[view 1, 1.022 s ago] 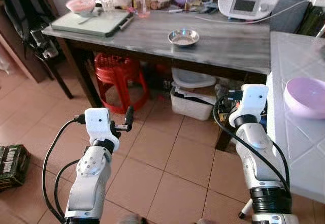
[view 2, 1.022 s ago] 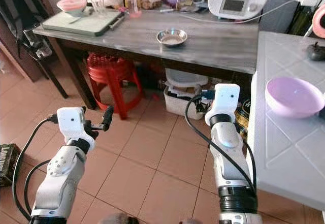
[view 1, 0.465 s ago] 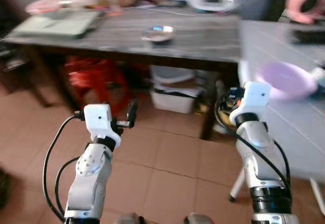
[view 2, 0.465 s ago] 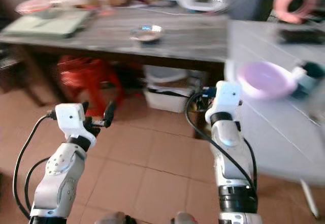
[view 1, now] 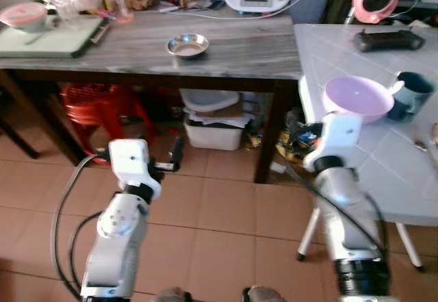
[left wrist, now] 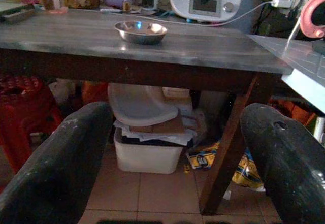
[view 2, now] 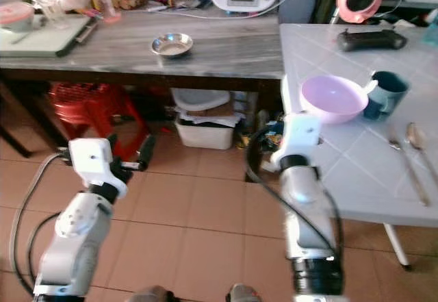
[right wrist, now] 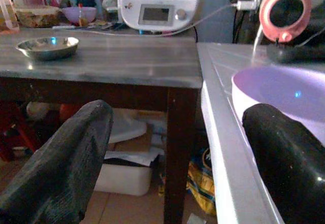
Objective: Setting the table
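Ahead of the right gripper (view 1: pixel 301 120), from the left eye view, a white tiled table (view 1: pixel 356 179) stands, and on it, just in front of the pincer, sits a round lilac bowl (view 1: pixel 352 98). One second ago this bowl was at the right edge of the picture; the whole scene has shifted, so the camera has turned toward the white table, and the things did not move. I judge that the robot is now facing the place where the table must be set. Just to the right of the bowl is a dark teal mug (view 1: pixel 408 95), smooth and glossy.

From the right eye view, a metal spoon (view 2: pixel 417 137) lies flat on the tiles, further to the right of the right gripper. The left gripper (view 2: pixel 130 161) is held at about table height over the terracotta floor tiles (view 2: pixel 205 213), well apart from both tables.

Through the left wrist view, the two thick black fingers (left wrist: pixel 56 168) stand wide apart with nothing between them. Far ahead, on the grey wooden table (left wrist: pixel 203 51), rests a small shiny steel dish (left wrist: pixel 141 31), shallow and round.

Through the right wrist view, the fingers (right wrist: pixel 61 163) of the right pincer are also spread wide and hold nothing. The lilac bowl (right wrist: pixel 284 94) is near one fingertip, matte and plastic-looking, and a white kitchen machine (right wrist: pixel 160 5) stands behind on the grey table.
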Controlling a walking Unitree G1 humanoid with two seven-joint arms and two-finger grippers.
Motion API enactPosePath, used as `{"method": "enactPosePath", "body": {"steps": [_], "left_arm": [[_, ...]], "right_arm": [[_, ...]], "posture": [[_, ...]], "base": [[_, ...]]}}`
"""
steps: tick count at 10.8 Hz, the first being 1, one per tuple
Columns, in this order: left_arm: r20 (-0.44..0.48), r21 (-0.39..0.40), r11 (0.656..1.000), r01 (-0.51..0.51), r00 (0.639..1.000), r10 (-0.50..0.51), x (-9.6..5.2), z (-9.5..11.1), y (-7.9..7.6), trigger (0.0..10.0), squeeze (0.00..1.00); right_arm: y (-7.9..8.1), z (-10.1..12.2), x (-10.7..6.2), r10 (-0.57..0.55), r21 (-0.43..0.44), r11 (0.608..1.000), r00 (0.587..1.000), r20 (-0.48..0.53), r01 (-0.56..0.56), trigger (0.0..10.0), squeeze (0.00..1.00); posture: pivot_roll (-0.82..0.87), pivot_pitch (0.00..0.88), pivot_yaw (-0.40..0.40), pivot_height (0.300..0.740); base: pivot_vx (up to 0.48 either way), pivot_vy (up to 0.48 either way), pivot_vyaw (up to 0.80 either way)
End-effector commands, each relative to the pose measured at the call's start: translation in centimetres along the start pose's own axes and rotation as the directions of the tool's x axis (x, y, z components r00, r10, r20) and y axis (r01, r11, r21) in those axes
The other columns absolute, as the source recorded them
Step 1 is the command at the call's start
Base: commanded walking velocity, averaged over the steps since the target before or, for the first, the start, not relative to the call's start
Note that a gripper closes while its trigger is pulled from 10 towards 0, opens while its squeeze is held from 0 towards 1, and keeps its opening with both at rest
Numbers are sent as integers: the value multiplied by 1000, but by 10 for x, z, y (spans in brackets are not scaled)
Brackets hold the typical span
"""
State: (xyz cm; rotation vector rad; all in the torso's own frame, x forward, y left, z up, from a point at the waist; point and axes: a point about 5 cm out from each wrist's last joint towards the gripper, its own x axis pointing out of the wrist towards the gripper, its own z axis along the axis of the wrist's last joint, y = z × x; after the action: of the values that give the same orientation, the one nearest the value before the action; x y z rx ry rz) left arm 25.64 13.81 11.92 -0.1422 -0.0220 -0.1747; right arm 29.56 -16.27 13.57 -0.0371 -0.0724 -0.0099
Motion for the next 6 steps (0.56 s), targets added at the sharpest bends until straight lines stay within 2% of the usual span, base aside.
{"method": "enactPosePath", "body": {"steps": [1, 3, 5, 6], "left_arm": [[4, 5, 1000, 19, 1000, -19, 0, 3, -3, 10000, 0], [-5, 1, 1000, 27, 1000, -27, -1, 3, -3, 10000, 0], [-9, 1, 1000, 23, 1000, -23, -1, 2, -2, 10000, 0], [-8, 4, 1000, 21, 1000, -21, -1, 3, -2, 10000, 0]], "right_arm": [[-1, 3, -2, -3, -2, 1000, 1000, 13, 3, 10000, 0], [1, 6, 0, 3, 22, 1000, 1000, 29, -4, 10000, 0], [-2, 5, 3, -7, 4, 1000, 1000, 16, 7, 10000, 0], [-3, 3, 5, -9, -25, 1000, 1000, -1, 9, 10000, 0]], "posture": [[30, 42, 59, 740], [30, 46, 63, 740], [30, 47, 62, 740], [30, 47, 62, 740]], "base": [[0, -262, -800], [0, -364, -641], [0, -414, 0], [0, 0, 0]]}}
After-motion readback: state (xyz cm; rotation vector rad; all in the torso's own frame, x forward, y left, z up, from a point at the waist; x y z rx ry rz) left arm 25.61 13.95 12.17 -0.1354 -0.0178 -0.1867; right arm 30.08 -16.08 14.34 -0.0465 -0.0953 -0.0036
